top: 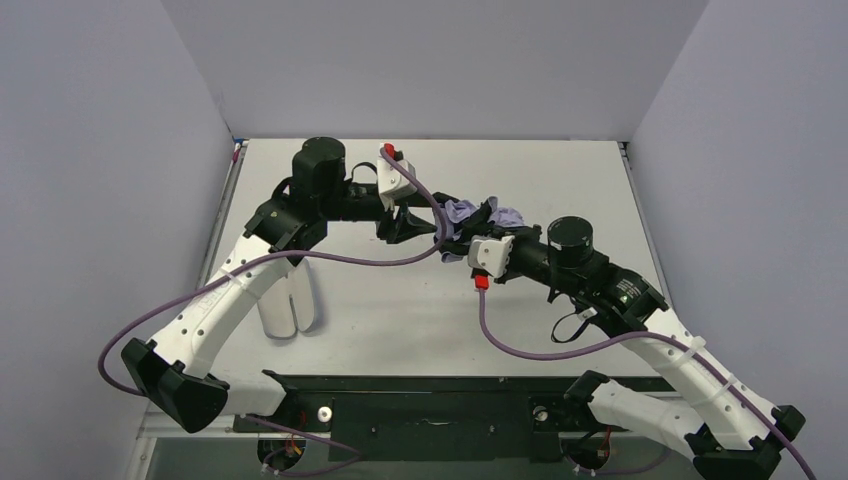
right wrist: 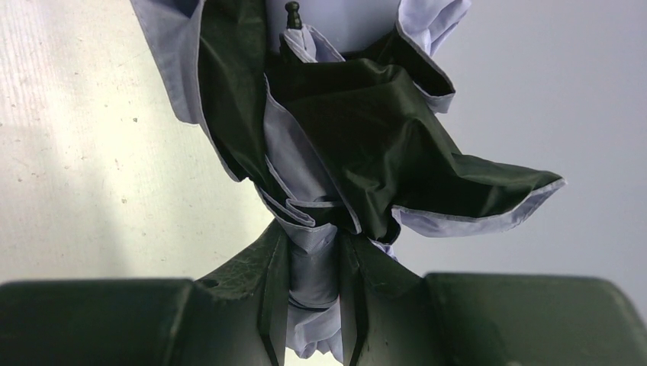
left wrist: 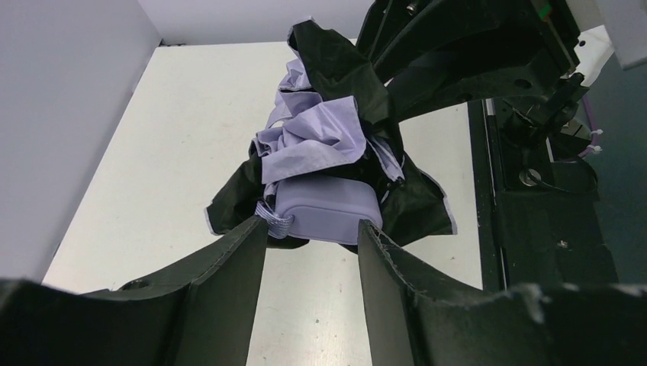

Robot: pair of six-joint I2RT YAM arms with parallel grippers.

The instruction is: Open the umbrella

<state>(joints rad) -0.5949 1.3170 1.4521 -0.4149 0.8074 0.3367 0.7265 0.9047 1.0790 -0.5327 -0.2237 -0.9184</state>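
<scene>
The umbrella [top: 483, 214] is a crumpled bundle of pale lavender and black fabric, held above the table between both arms. My left gripper [top: 413, 228] comes at it from the left. In the left wrist view its fingertips [left wrist: 258, 229] straddle the near end of the small lavender handle [left wrist: 324, 210], beside the wrist loop [left wrist: 276, 223]. My right gripper [top: 462, 243] is shut on the bunched lavender fabric [right wrist: 313, 267] at the umbrella's other end. The folds [right wrist: 366, 145] spread beyond the right gripper [right wrist: 314, 232]. The shaft is hidden.
A flat whitish pouch [top: 288, 300] lies on the table [top: 400, 320] under my left forearm. Purple cables [top: 330, 262] loop from both wrists. Grey walls close the table on the left, back and right. A black base plate [top: 440, 400] runs along the near edge.
</scene>
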